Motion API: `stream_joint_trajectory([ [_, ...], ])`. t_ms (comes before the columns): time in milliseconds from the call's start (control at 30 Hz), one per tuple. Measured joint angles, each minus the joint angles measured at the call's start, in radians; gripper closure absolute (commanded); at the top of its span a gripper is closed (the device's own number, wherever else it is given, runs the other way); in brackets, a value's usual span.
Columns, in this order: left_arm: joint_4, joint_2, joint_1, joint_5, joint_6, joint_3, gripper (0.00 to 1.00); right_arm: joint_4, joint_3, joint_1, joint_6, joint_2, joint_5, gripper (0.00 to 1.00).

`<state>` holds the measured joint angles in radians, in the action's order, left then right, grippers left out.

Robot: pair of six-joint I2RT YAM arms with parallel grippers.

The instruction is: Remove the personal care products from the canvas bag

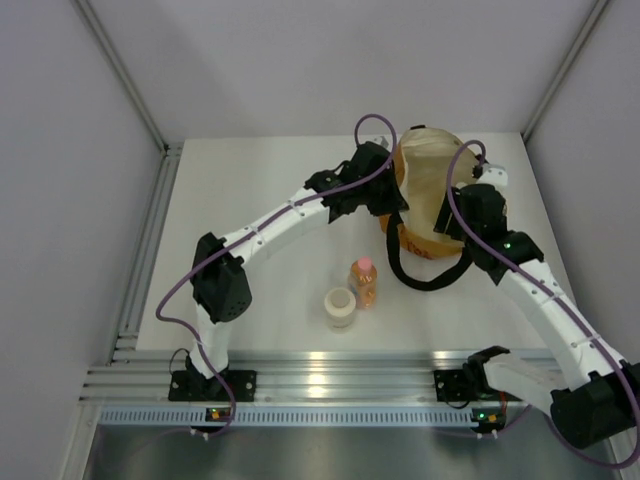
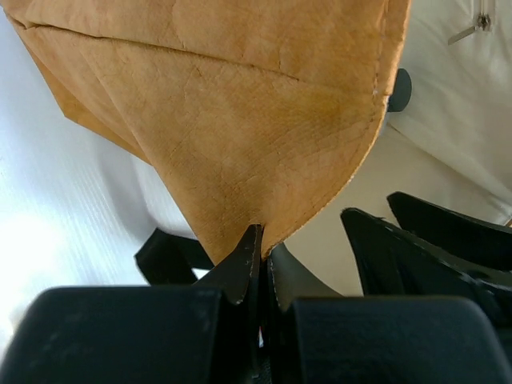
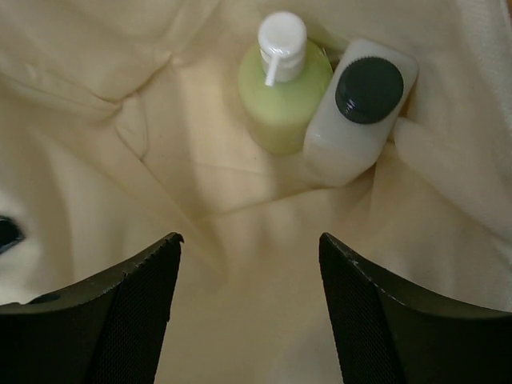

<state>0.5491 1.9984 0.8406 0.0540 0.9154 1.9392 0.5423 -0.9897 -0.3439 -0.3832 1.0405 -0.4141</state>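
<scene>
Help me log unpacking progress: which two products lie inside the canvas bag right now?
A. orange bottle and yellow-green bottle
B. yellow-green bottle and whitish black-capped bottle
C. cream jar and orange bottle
B: the right wrist view shows the yellow-green bottle and whitish black-capped bottle side by side inside the canvas bag, while the cream jar and orange bottle stand on the table.

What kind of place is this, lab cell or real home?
Most likely a lab test cell: a white table boxed in by plain grey panels, with an aluminium rail along its near edge.
</scene>
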Motion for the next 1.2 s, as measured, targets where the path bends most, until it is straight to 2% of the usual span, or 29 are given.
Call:
stream_joint_trajectory([
  [233,-0.001,-0.003,0.000,0.001,0.003,-0.023,1.00,0.001,0.019,0.040,-0.008,0.014,0.008,0.32],
  [500,-0.001,-0.014,0.000,0.001,0.003,-0.037,1.00,-0.003,-0.117,0.114,0.038,0.224,0.020,0.37],
  [800,0.000,-0.026,0.000,-0.007,0.003,-0.050,1.00,-0.009,-0.257,0.117,0.066,0.330,0.018,0.40],
  [1200,0.000,-0.027,0.000,-0.011,0.002,-0.051,1.00,-0.029,-0.335,0.142,0.121,0.496,-0.007,0.43],
])
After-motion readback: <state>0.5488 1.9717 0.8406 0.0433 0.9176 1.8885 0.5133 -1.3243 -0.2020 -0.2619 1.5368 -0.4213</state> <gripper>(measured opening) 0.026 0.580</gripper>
